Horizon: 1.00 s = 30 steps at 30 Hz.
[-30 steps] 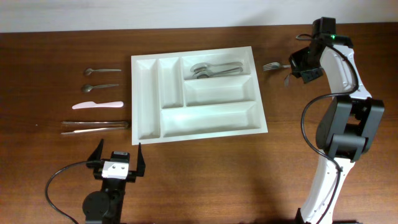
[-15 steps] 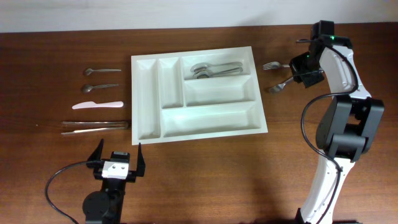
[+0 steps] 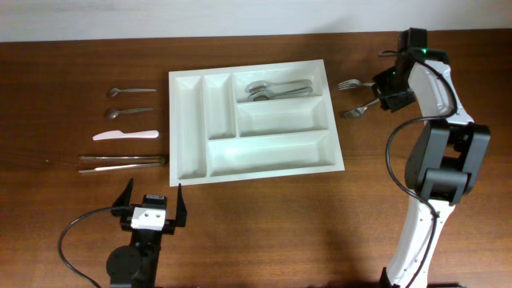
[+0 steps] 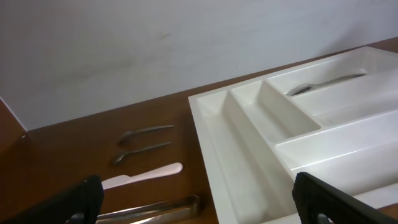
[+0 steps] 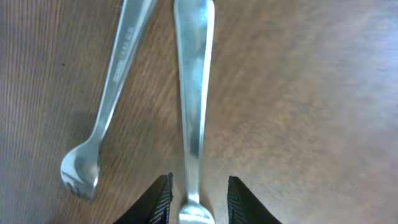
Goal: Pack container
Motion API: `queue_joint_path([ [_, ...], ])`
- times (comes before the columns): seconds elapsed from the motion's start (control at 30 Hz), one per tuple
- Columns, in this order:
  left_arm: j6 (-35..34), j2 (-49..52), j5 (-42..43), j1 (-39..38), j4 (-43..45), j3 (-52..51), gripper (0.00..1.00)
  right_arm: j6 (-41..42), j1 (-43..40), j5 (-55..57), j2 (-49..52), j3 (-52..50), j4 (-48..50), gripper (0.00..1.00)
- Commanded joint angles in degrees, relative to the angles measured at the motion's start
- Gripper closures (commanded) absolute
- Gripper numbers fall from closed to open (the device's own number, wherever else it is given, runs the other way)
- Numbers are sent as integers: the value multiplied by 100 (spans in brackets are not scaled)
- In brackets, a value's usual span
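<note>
While my right tool [image 5: 198,200] straddles a fork [image 3: 360,110], narrowly parted and unclamped, the container [image 3: 272,150] lies at nine o'clock; the fork's handle runs eight-to-two.

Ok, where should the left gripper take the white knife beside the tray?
I'd grip the white knife at its straight handle, the end nearer the tray, coming straight down with jaws across it. It lies flat, with gaps to the spoon and the tongs.

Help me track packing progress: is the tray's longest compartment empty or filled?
Empty: seen from overhead, the tray shows only bare white floor in its longest compartment; the spoons lie in a different compartment.
</note>
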Motion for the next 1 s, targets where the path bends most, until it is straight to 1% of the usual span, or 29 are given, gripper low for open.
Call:
queue_joint_path([
  [0.0, 85, -42, -39, -17, 9, -44, 1, -127, 105, -157, 136, -55, 181, 69],
  [0.2, 85, -42, -39, -17, 9, -44, 1, -166, 345, -160, 188, -52, 529, 62],
  [0.3, 85, -42, -39, -17, 9, -44, 1, -168, 420, -155, 273, -55, 505, 60],
  [0.47, 87, -42, -39, -17, 9, -44, 1, -162, 433, -179, 391, -55, 415, 64],
  [0.63, 87, -42, -39, -17, 9, -44, 1, -164, 251, -203, 391, -52, 317, 66],
  [0.8, 87, -42, -39, -17, 11, -44, 1, -190, 92, -463, 391, -50, 380, 66],
  [0.9, 85, -42, -39, -17, 11, -44, 1, -474, 63, -682, 391, -28, 546, 64],
  [0.97, 87, -42, -39, -17, 9, -44, 1, -487, 74, -686, 391, 7, 546, 64],
])
